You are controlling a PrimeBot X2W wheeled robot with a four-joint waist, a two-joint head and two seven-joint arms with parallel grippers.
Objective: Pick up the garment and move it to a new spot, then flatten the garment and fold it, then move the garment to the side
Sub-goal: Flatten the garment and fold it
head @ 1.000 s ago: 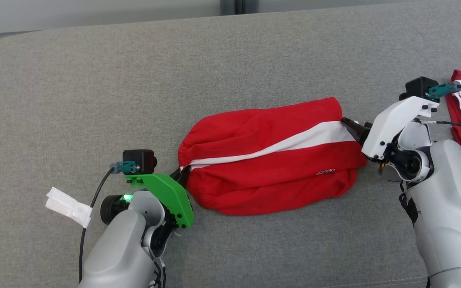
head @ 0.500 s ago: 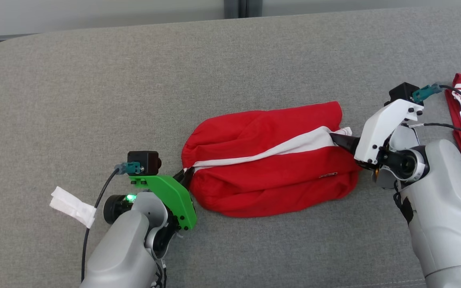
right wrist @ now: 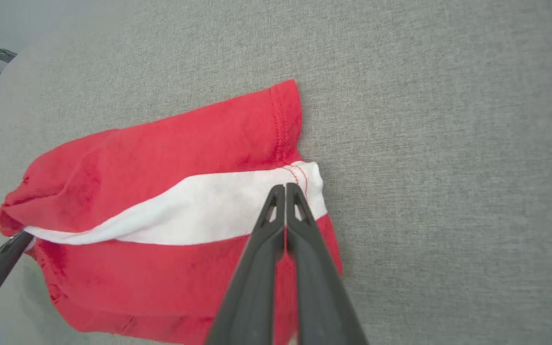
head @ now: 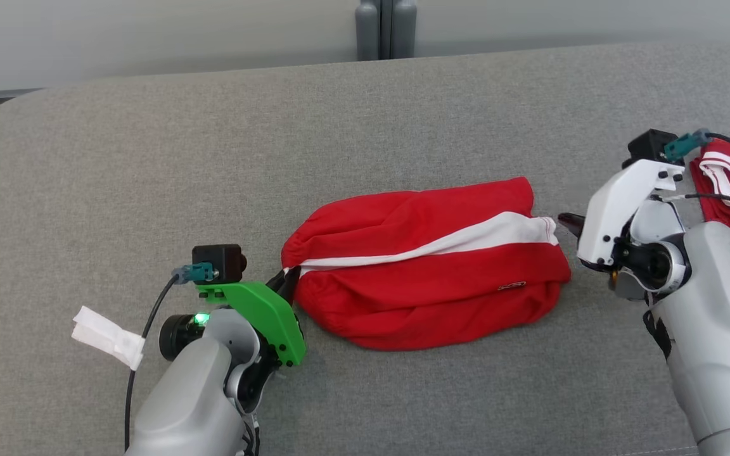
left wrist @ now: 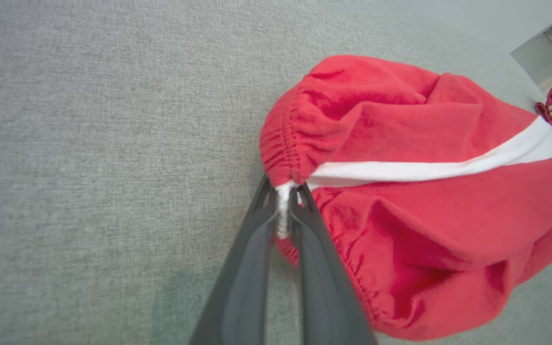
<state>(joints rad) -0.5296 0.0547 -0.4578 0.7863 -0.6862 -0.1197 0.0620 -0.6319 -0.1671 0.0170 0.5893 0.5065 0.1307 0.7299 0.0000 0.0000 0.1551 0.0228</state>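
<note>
The red garment (head: 422,285) lies bunched near the middle of the grey upholstered surface (head: 149,158). The left arm reaches in from the near edge, and the left tool (left wrist: 283,211) pinches the garment's gathered waistband end. The right arm angles in from the right edge. The right tool (head: 569,220) is pressed together and empty, just beside the hem.

At lower left we see a silver forearm (head: 181,405) with a green bracket (head: 257,313), black camera cube (head: 216,263) and black cable (head: 129,405). At right we see a white bracket (head: 618,202) with dark screws. The left gripper (left wrist: 283,191) and right gripper (right wrist: 285,188) show long dark fingers.
</note>
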